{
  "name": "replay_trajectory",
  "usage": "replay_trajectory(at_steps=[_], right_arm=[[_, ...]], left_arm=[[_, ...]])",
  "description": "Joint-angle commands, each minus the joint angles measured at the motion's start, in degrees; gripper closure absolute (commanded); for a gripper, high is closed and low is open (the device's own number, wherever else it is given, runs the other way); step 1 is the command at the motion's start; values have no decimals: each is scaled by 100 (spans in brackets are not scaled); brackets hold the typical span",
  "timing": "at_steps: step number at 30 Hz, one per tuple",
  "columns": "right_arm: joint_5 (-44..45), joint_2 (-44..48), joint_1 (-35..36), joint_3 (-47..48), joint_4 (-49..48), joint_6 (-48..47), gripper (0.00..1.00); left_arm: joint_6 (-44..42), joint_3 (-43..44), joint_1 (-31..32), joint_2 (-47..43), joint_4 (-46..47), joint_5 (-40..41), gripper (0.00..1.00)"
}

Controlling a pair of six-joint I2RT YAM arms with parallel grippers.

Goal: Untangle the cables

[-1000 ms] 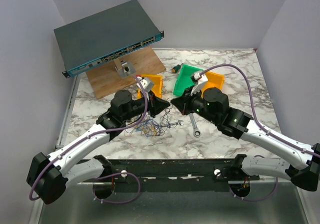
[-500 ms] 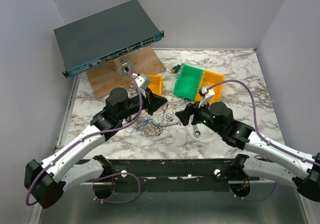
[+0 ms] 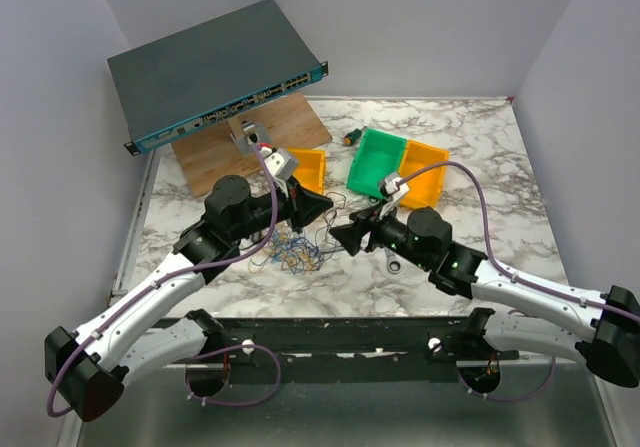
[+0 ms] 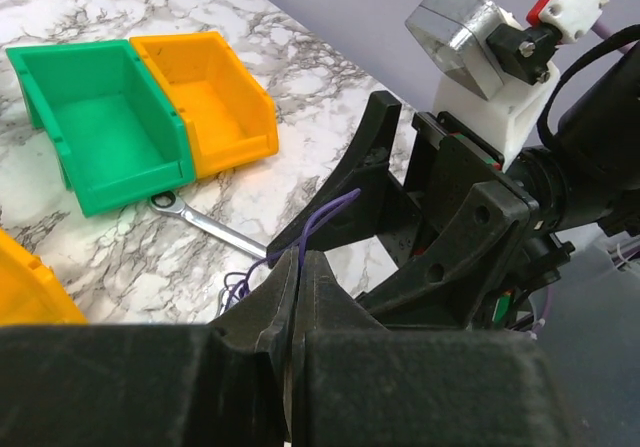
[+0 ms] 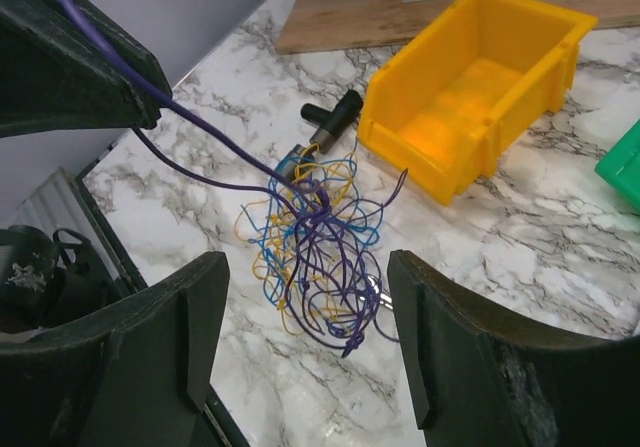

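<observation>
**Obs:** Where's the bundle lying?

**Op:** I'm seeing the cables lying as one loose tangle of blue, yellow and purple strands on the marble table. It's sitting between the two arms, near the front of the yellow bin.

**Obs:** Left fingers?

**Op:** I'm reading the left gripper as clenched and raised off the table. Two lengths of purple strand are coming out from between its closed tips. In the right wrist view those lengths are running down from the tips into the top of the tangle.

**Obs:** And the right?

**Op:** The right gripper is standing spread wide and grasping nothing. It's pointing toward the left one, close to it. Through its own camera I'm seeing the tangle framed in the gap between the two fingers, lower down on the marble. I can't tell whether either finger is touching a strand.

**Obs:** Anything alongside?

**Op:** A wrench is lying just beside the green bin, apart from the tangle.
</observation>
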State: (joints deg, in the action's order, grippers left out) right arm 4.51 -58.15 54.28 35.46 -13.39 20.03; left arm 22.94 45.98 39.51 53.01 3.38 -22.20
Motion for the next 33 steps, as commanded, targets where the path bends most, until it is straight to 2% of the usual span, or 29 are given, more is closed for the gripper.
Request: replay_trajectory(at_steps=[1,6,14,19,20,23,24,28,33], right_arm=[[-51,-207,5,-93,-779,43,29],[-88,-724,4,41,-822,25,31],[-365,-1036,5,-108,-1044,80,38],[-407,-1196,7,-123,-1008,97,47],[-407,-1219,4,-131,-1008,101,51],[-356,-1266,6,-152,-966,145,79],[-275,-1269,4,-147,-920,205,86],[860,-1094,3,-229,-558,524,98],[3432,-627,8,-350,435,1356,99]], left_arm=[[-18,212,19,-189,-104,-180,100],[-59,312,15,-268,-241,-115,100],[-189,500,13,-377,-658,357,100],[-194,531,9,-416,-704,554,100],[-189,539,12,-421,-719,609,100],[-185,514,-1,-479,-729,831,100],[-169,509,1,-513,-748,979,100],[-28,536,-83,-676,-1199,2130,100],[286,320,-476,-1028,-1669,3309,100]])
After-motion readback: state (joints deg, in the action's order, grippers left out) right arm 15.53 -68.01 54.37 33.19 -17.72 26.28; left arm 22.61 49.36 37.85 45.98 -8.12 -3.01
